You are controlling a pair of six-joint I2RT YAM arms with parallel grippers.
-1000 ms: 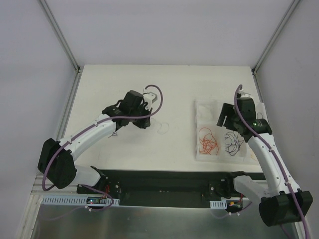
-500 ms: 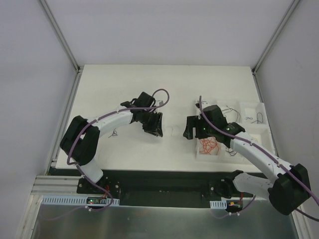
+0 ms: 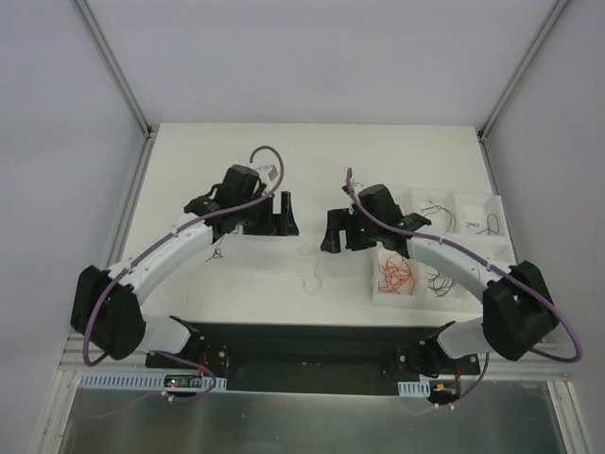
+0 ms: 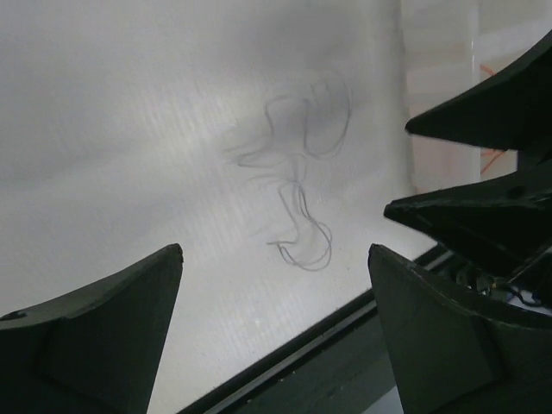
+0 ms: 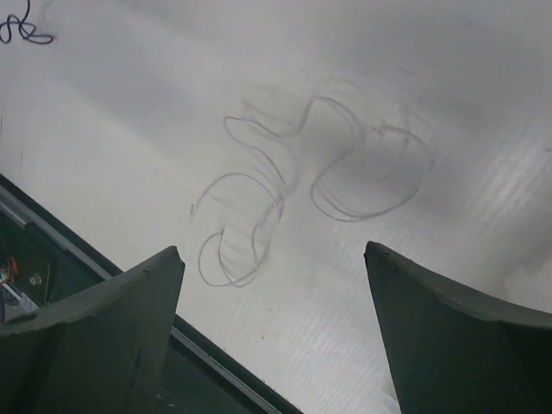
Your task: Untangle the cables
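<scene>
A pale, hair-thin cable point(image 3: 312, 272) lies in loose curls on the white table, between and just in front of both grippers. It shows as grey loops in the left wrist view point(image 4: 297, 194) and the right wrist view point(image 5: 289, 185). My left gripper point(image 3: 284, 216) point(image 4: 274, 252) is open above the table with nothing between its fingers. My right gripper point(image 3: 334, 232) point(image 5: 272, 250) faces it, also open and holding nothing. Orange cables point(image 3: 395, 274) and black cables point(image 3: 440, 280) lie in the white tray point(image 3: 492, 257) at the right.
A small dark strand point(image 3: 217, 253) point(image 5: 21, 33) lies on the table left of the left gripper. More thin dark strands point(image 3: 437, 210) sit in the tray's far compartments. The table's black front edge point(image 4: 345, 345) runs close below both grippers.
The left gripper has opened, and the pale cable now lies loose on the table. The right arm swung from over the tray to the table's middle, its jaws widening.
</scene>
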